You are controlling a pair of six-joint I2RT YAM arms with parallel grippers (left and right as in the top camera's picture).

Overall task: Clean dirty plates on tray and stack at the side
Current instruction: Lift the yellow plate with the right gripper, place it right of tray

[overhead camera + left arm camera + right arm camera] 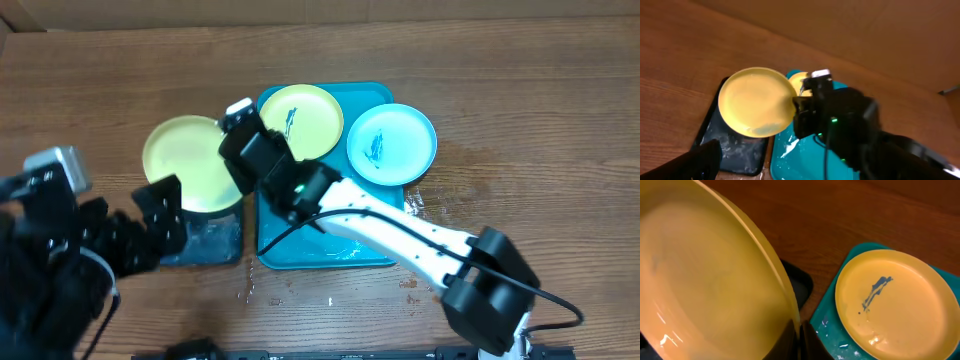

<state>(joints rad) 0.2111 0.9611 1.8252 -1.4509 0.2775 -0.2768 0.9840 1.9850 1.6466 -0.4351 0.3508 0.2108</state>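
Note:
My right gripper (236, 152) is shut on the rim of a clean yellow-green plate (188, 160) and holds it tilted over the black tray (205, 245). The right wrist view shows the fingers (801, 337) pinching that rim (715, 280). A second yellow-green plate (302, 118) with a dark teal smear lies on the turquoise tray (310, 252); it also shows in the right wrist view (900, 300). A light blue smeared plate (392, 143) rests on the tray's right rim. My left gripper (165, 208) is open and empty at the black tray's left edge.
The black tray (735, 145) is wet with foam, and so is the turquoise tray's bare floor (805, 160). Water drops lie on the wood at the trays' front (250, 290) and right (415, 205). My right arm (400, 235) crosses the turquoise tray.

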